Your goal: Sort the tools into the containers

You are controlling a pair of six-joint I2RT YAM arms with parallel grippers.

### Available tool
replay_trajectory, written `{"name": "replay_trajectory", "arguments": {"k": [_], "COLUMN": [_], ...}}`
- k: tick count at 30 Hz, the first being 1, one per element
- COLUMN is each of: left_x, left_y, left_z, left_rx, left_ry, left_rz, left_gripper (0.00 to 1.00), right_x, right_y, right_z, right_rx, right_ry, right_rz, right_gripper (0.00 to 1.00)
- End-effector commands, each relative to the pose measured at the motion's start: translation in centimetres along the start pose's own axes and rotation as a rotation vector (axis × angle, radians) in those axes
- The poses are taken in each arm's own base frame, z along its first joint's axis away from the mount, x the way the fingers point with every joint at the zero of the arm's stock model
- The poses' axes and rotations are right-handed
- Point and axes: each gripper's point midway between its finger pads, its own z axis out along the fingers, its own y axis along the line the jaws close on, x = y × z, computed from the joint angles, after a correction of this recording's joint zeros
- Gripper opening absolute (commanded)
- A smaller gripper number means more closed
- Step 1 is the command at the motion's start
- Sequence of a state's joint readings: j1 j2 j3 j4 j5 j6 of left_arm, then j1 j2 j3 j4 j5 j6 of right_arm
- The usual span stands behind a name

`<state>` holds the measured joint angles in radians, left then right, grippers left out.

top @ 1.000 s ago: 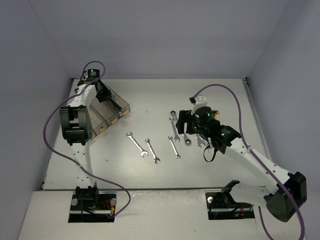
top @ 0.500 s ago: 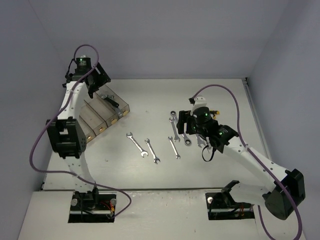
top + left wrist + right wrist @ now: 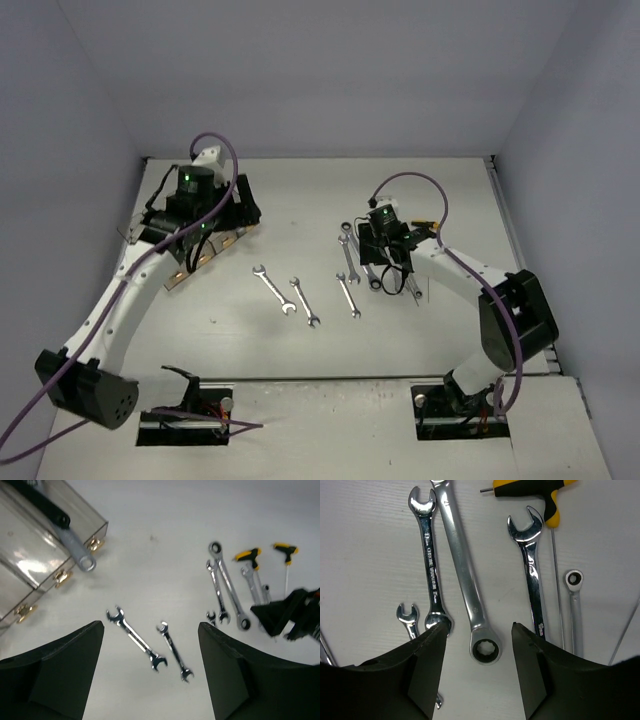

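Containers (image 3: 27, 555): clear smoky-tinted plastic, joined in row.

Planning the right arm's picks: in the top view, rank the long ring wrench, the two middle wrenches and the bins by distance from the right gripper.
1. Long ring wrench, under the right gripper.
2. Right middle wrench, centre.
3. Left middle wrench, beside it.
4. Bins, far left.

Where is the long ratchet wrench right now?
The long ratchet wrench lies on the table, right half, ring end framed by the right gripper in the right wrist view.
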<state>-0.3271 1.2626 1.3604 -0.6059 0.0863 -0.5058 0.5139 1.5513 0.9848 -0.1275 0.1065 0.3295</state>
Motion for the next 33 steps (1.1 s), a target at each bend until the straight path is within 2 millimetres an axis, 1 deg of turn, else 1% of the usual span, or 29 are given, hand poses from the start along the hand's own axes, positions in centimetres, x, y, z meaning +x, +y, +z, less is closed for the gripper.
{"name": "replay_trajectory", "arguments": {"k": [1,4,7,12,16,21,24,27,33], "left_x": [2.5,4.9,6.5,6.9,7.1,7.2,7.4,7.3,7.2], "left_y": [0.7,1.7,2.5,2.8,2.6,2.5,2.5,2.3,1.9], "left_z": [-2.9,-3.6,-3.9,-4.2,-4.2,-4.0,-3.7,-3.5,-2.9], "left_rx": [0.001,-0.014,-0.031,-0.039,-0.029,-0.022,-0.023,-0.015,-0.006], "left_ry": [-0.015,0.030,0.056,0.059,0.070,0.079,0.093,0.099,0.118], "left_rz": [0.026,0.024,0.025,0.020,0.019,0.020,0.027,0.027,0.041], "left_gripper": [0.73,0.73,0.74,0.74,0.74,0.74,0.74,0.74,0.74], "right_x": [-3.4,-3.9,-4.1,-4.0,-3.4,-3.3,-2.7,-1.3,2.3], "right_y": [0.6,0.7,0.4,0.6,0.9,1.3,1.3,1.4,0.8], "right_z": [2.0,3.6,5.5,7.7,8.9,9.2,9.3,9.1,8.9], "right_rx": [-0.018,-0.026,-0.016,-0.007,-0.015,-0.033,-0.036,-0.059,-0.056], "right_ry": [-0.032,-0.004,0.030,0.073,0.122,0.130,0.152,0.190,0.289], "right_rz": [-0.035,-0.054,-0.072,-0.120,-0.139,-0.146,-0.150,-0.146,-0.132], "right_gripper": [0.50,0.49,0.49,0.48,0.48,0.47,0.47,0.47,0.47]}}
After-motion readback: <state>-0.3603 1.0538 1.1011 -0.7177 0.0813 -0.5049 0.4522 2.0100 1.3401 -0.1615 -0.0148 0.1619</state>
